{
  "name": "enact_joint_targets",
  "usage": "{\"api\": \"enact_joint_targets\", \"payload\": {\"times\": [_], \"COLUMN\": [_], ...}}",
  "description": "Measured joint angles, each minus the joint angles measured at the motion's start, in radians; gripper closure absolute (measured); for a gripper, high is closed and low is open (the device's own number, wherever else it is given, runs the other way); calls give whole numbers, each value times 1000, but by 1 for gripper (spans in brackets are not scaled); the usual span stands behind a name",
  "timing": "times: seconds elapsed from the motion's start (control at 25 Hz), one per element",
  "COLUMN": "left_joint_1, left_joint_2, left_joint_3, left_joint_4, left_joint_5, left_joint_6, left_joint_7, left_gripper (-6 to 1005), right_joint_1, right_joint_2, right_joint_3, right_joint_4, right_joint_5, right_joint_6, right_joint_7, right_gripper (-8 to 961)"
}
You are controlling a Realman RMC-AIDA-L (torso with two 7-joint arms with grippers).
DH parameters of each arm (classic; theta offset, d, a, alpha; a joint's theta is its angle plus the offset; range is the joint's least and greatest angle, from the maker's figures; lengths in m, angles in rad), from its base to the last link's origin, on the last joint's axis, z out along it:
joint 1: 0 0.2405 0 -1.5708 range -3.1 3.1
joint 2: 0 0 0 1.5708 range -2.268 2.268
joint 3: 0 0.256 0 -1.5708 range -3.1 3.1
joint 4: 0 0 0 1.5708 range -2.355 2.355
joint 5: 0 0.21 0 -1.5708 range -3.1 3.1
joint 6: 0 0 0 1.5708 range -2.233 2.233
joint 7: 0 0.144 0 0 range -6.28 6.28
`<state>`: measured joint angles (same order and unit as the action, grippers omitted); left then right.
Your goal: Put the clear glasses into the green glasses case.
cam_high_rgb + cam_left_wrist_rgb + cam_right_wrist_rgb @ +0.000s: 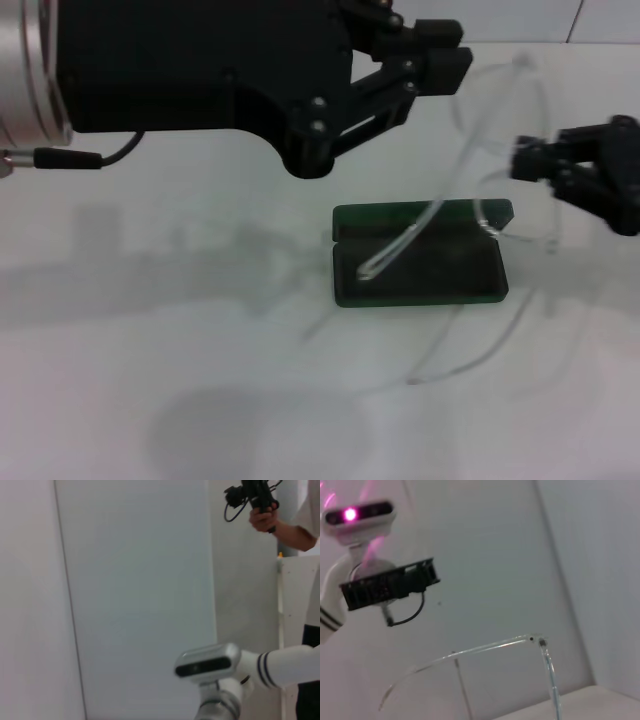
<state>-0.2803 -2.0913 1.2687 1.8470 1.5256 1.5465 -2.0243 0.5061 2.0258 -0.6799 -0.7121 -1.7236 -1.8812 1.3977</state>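
Observation:
The green glasses case (470, 285) lies open on the white table, its lid (400, 216) folded back on the far side. The clear glasses (400, 243) hang in the air above it, tilted, one thin arm dipping down so that its tip is over the dark inside of the case. My right gripper (522, 160) is shut on them from the right, above the case's right end. In the right wrist view the clear glasses (495, 645) show against the wall. High over the table behind the case, my left gripper (445, 55) is shut on something thin.
The white table (150, 380) carries only the case. In the left wrist view a person's hand (262, 517) holds a controller beside a white shelf (297, 595). The robot's right arm (207, 662) shows there too.

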Motion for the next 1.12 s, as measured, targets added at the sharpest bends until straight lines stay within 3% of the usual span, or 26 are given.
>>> {"api": "enact_joint_targets", "payload": {"times": [0.28,0.76,1.12], "left_joint_1": [-9,-9,-19], "left_joint_2": [1,1,0], "left_joint_3": [9,15,-10], "left_joint_4": [-58,-106,-183], "left_joint_5": [-17,-26,-96], "left_joint_6": [15,39,63], "left_joint_7": [24,70,110], "left_gripper": [902,903,904], "right_joint_1": [37,66,61], "right_joint_2": [0,0,1], "right_joint_3": [-162,-352,-395], "right_joint_4": [25,41,42], "right_joint_5": [130,320,380], "right_joint_6": [59,55,32], "right_joint_7": [-41,-88,-96], "right_gripper": [879,878,880]}}
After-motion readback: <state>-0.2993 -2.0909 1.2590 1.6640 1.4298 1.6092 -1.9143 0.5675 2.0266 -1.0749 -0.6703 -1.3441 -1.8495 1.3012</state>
